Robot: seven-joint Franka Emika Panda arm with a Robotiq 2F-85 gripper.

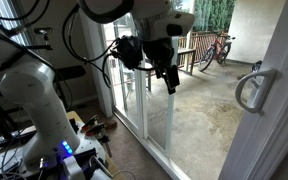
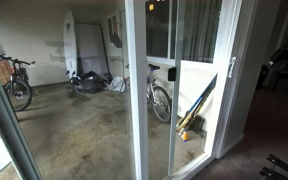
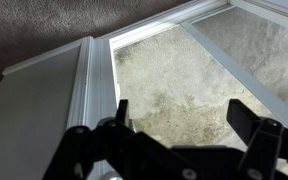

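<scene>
Door frame close under end effector; room over carpet.

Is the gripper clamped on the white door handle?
No, the gripper hangs open before the glass, well apart from the door handle.

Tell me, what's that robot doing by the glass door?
The robot's gripper hangs in the air next to the sliding glass door, fingers open, holding nothing. Below it the wrist view shows the white door frame and the concrete patio outside. The door handle sits apart from the gripper, untouched.
</scene>
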